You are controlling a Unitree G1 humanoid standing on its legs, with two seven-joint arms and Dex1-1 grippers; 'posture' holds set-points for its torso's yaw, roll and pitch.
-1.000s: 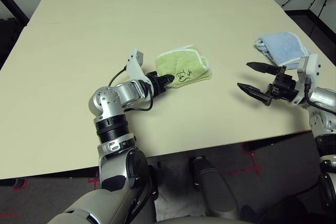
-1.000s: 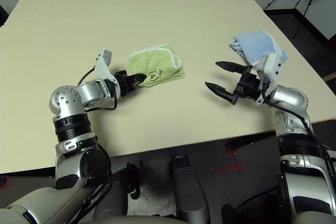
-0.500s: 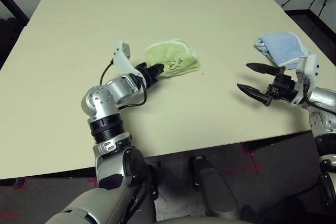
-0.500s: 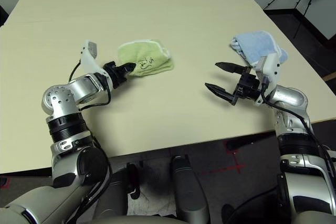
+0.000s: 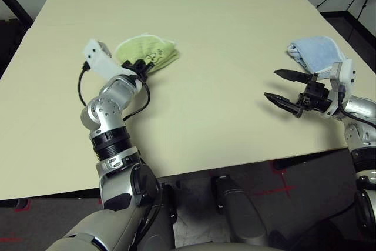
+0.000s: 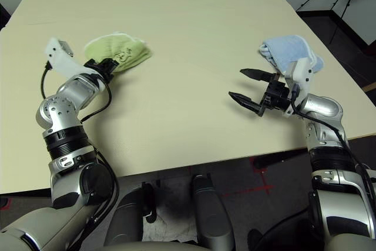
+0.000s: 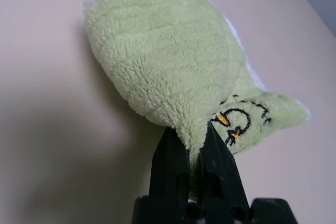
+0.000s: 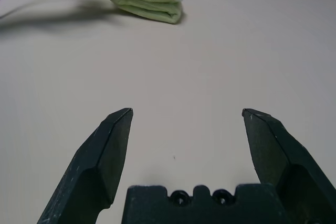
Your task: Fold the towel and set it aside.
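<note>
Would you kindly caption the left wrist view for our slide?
Left gripper shut on the folded green towel over the beige table.

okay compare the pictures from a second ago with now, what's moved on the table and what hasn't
The left end effector, shut on the folded green towel, has dragged it across the table toward the robot's left and farther from the robot. The right end effector stayed open and in place, and the light blue cloth did not move.
</note>
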